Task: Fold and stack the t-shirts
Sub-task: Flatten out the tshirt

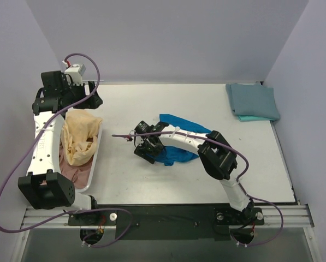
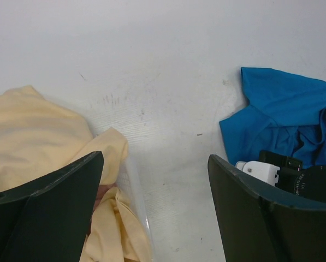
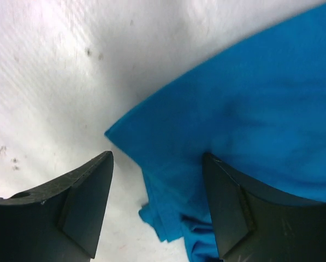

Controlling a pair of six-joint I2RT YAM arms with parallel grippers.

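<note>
A bright blue t-shirt lies crumpled in the middle of the table. My right gripper is open and low over its left edge. In the right wrist view the blue t-shirt lies between and beyond the open gripper, with the right finger over the cloth. A pale yellow-orange t-shirt lies bunched in a tray at the left, over a dusty pink one. My left gripper is open and empty above the tray's far end. A dull teal t-shirt lies folded at the back right.
In the left wrist view the open gripper looks down on the tray's clear rim, the yellow t-shirt and the blue t-shirt with the right wrist beside it. A lighter teal cloth lies under the folded teal one. Walls enclose the table.
</note>
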